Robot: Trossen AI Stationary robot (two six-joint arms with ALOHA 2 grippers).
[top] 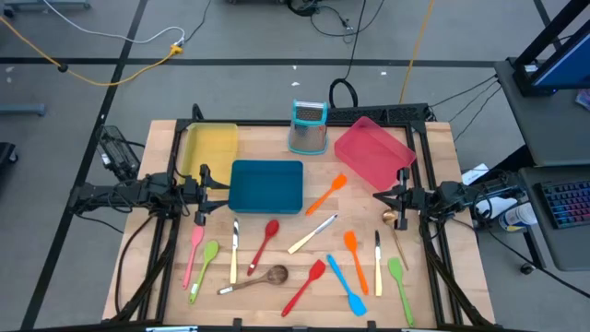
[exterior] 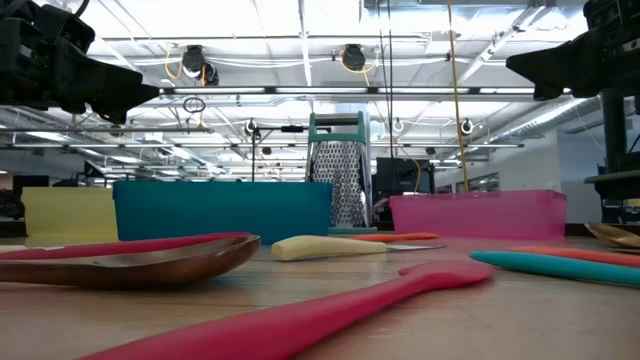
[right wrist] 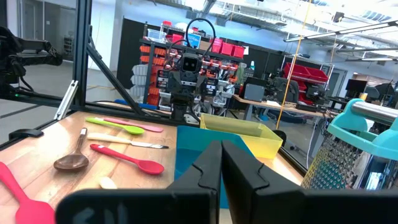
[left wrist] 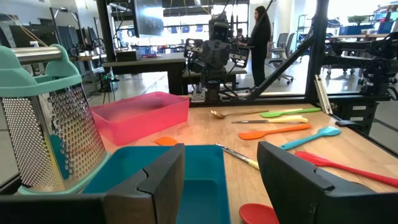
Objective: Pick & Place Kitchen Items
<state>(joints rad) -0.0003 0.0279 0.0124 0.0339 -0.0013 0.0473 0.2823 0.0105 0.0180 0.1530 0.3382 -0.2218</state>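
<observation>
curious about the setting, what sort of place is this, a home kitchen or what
Probably a robotics lab or workshop, not a kitchen: an open hall with exposed ceiling lights, shelving stocked with red bins, and workbenches behind the wooden table.

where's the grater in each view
High view: grater at the table's far edge, centre.
Low view: grater upright at centre, behind the blue tray.
Left wrist view: grater at the left edge.
Right wrist view: grater at the right edge.
Shared landmark: the blue tray beside it.

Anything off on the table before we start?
Red tray sits askew, rotated against the square yellow tray and blue tray. Utensils lie loose on the table, none in a tray. Nothing spilled or broken.
</observation>
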